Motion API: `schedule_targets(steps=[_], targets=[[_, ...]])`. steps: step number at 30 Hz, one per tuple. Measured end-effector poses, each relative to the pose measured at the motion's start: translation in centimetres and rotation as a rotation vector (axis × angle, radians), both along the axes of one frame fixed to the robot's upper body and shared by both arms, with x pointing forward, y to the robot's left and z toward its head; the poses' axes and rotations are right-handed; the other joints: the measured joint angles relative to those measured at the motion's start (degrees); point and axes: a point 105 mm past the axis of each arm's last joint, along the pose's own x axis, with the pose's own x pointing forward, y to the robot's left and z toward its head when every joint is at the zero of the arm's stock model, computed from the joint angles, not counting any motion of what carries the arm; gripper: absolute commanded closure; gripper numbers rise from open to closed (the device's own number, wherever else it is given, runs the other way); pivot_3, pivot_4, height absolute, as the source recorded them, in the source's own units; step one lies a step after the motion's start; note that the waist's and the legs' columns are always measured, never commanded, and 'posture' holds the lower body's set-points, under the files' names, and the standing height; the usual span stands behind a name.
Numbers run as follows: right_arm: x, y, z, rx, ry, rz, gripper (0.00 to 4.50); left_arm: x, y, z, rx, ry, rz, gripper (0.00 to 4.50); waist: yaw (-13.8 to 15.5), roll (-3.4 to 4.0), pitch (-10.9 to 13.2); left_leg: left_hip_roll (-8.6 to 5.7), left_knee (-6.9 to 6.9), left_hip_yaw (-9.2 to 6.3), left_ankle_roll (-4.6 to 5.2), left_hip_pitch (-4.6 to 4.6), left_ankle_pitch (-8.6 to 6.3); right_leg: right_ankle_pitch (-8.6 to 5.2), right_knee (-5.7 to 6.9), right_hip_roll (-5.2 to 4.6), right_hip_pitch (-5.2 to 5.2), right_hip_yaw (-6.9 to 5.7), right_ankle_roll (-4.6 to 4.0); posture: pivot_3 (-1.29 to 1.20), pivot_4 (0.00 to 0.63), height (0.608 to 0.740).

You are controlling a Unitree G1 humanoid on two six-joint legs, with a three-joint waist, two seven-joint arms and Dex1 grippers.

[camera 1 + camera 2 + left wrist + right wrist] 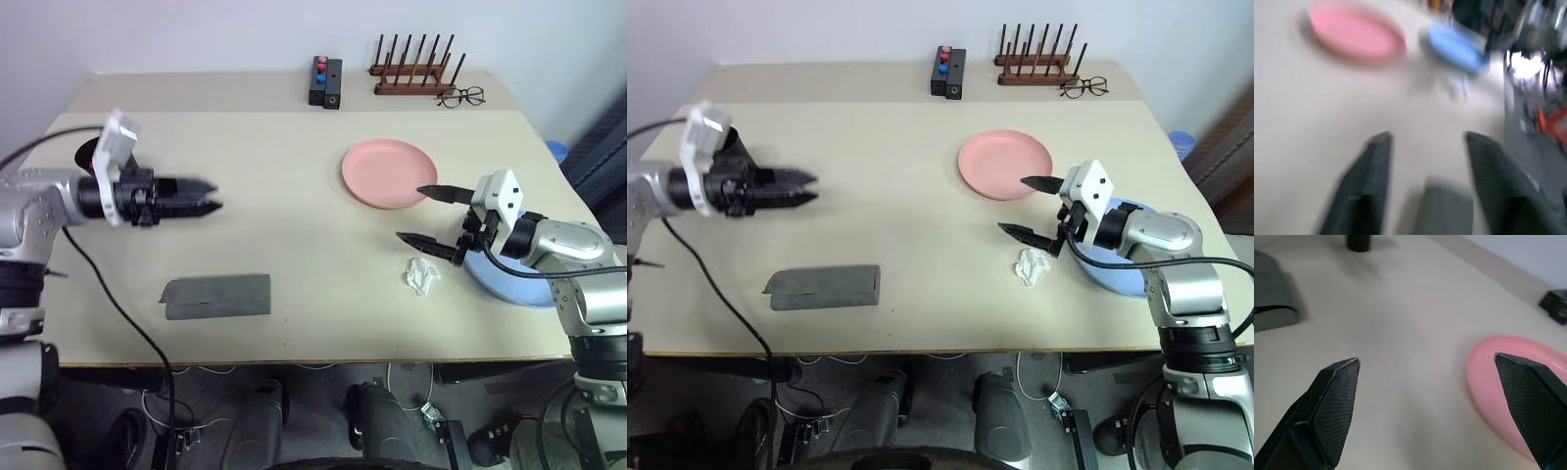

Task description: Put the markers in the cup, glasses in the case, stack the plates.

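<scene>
Our right gripper [419, 212] is spread wide, empty — pink plate [389, 172] just up-left of it, blue plate [509, 284] under its wrist. Left gripper [1425, 147] parted, empty, far left — right arm's nearer.

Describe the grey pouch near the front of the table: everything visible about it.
The flat grey felt-like rectangular pouch lies flat on the beige table, near the front edge on the robot's left, long side roughly parallel to that edge. Its fold-over flap looks shut, one end cut at a slant. Nothing touches it; the left gripper hovers above and behind it. Its contents cannot be seen.
</scene>
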Motion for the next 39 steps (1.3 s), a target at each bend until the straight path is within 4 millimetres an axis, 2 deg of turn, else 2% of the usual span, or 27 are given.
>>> schedule_targets(steps=[1, 3, 6, 9, 12, 16, 18, 22, 26, 29, 31, 33, 36, 39], targets=[[0.2, -0.1, 0.1, -0.001, -0.005, -0.012, 0.00, 0.1, -0.6, 0.4, -0.013, -0.024, -0.007, 0.11, -0.01, 0.00, 0.00, 0.00, -0.01, 0.00, 0.00, 0.00, 0.00, 0.04, -0.01, 0.00, 0.00, 0.00, -0.05, 0.00, 0.150, 0.740], [0.5, -0.2, 0.3, 0.011, -0.005, -0.038, 0.00, -0.4, -1.4, 0.0, 0.001, -0.032, -0.038, 0.11, -0.17, 0.00, 0.00, 0.00, -0.06, 0.01, 0.00, 0.00, 0.00, 0.04, -0.02, 0.00, -0.02, 0.01, -0.03, 0.00, 0.150, 0.740], [0.6, -1.6, 0.6, 0.045, 0.012, -0.120, 0.00, -2.1, -2.8, -2.2, 0.045, -0.001, -0.117, 0.11, -0.28, 0.01, 0.00, 0.02, -0.20, 0.06, 0.00, 0.04, 0.00, 0.04, 0.00, 0.01, -0.06, 0.09, -0.04, 0.00, 0.150, 0.740], [-0.4, -3.6, -0.6, 0.009, 0.070, -0.195, 0.00, -2.8, -3.4, -3.6, 0.053, 0.022, -0.139, 0.11, 0.26, 0.00, 0.01, 0.03, -0.13, 0.03, 0.00, 0.02, 0.00, 0.03, 0.00, 0.03, -0.05, 0.06, -0.08, 0.00, 0.150, 0.740], [-2.2, -5.1, -1.9, -0.042, 0.133, -0.253, 0.00, -2.9, -3.9, -3.3, 0.052, -0.018, -0.146, 0.11, 0.57, 0.00, 0.00, -0.01, -0.01, 0.07, 0.00, 0.03, 0.00, -0.08, -0.05, -0.06, 0.04, 0.08, -0.27, 0.00, 0.150, 0.740], [-4.6, -6.2, -1.6, -0.090, 0.167, -0.284, 0.00, -3.2, -4.2, -3.1, 0.051, -0.047, -0.187, 0.11, 0.25, 0.00, 0.00, 0.01, 0.00, 0.10, 0.01, 0.05, -0.02, -0.09, -0.09, -0.07, 0.06, 0.10, -0.29, 0.00, 0.150, 0.740], [-5.5, -7.2, -2.6, -0.155, 0.211, -0.322, 0.00, -3.4, -4.4, -2.9, 0.056, -0.089, -0.216, 0.11, 0.18, -0.01, -0.01, 0.02, -0.03, 0.13, 0.02, 0.06, -0.03, -0.08, -0.14, -0.06, 0.06, 0.10, -0.31, 0.00, 0.150, 0.740], [-6.4, -9.4, -5.1, -0.272, 0.295, -0.420, 0.00, -3.3, -4.7, -3.2, 0.060, -0.117, -0.238, 0.11, 0.20, 0.00, -0.01, 0.02, 0.00, 0.17, 0.02, 0.06, -0.02, -0.07, -0.14, -0.08, 0.05, 0.11, -0.32, 0.00, 0.150, 0.740], [-6.5, -10.1, -5.9, -0.291, 0.333, -0.469, 0.00, -3.1, -4.9, -3.5, 0.072, -0.130, -0.253, 0.11, 0.13, 0.00, -0.01, 0.03, 0.00, 0.17, 0.02, 0.06, -0.02, -0.07, -0.14, -0.08, 0.05, 0.11, -0.33, 0.00, 0.150, 0.740], [-6.4, -11.0, -6.9, -0.298, 0.379, -0.520, 0.81, -3.1, -4.9, -3.5, 0.073, -0.129, -0.255, 0.00, 0.21, 0.00, -0.01, 0.02, 0.00, 0.17, 0.02, 0.05, -0.02, -0.07, -0.15, -0.08, 0.05, 0.11, -0.32, 0.00, 0.150, 0.740], [-6.6, -11.3, -7.9, -0.309, 0.422, -0.534, 1.75, -3.1, -4.9, -3.4, 0.074, -0.130, -0.252, 0.00, 0.24, 0.00, -0.01, 0.02, 0.00, 0.17, 0.02, 0.04, -0.02, -0.07, -0.16, -0.08, 0.06, 0.11, -0.32, 0.00, 0.150, 0.740], [-6.7, -11.6, -8.5, -0.325, 0.443, -0.541, 2.96, -3.0, -4.9, -3.4, 0.077, -0.131, -0.248, 0.00, 0.21, 0.00, -0.01, 0.02, 0.00, 0.17, 0.02, 0.04, -0.02, -0.07, -0.16, -0.08, 0.06, 0.11, -0.32, 0.00, 0.150, 0.740], [-6.6, -11.6, -8.8, -0.341, 0.451, -0.536, 4.33, -3.0, -4.8, -3.4, 0.082, -0.132, -0.243, 0.00, 0.17, 0.00, -0.01, 0.02, 0.00, 0.17, 0.02, 0.05, -0.02, -0.07, -0.15, -0.08, 0.07, 0.11, -0.32, 0.00, 0.150, 0.740], [-5.8, -11.4, -7.4, -0.360, 0.394, -0.528, 4.43, -3.0, -4.9, -3.3, 0.087, -0.142, -0.233, 0.00, 0.04, -0.05, -0.04, 0.04, 0.01, 0.17, 0.02, 0.07, -0.02, -0.09, -0.16, -0.08, 0.09, 0.10, -0.26, 0.00, 0.150, 0.740]])
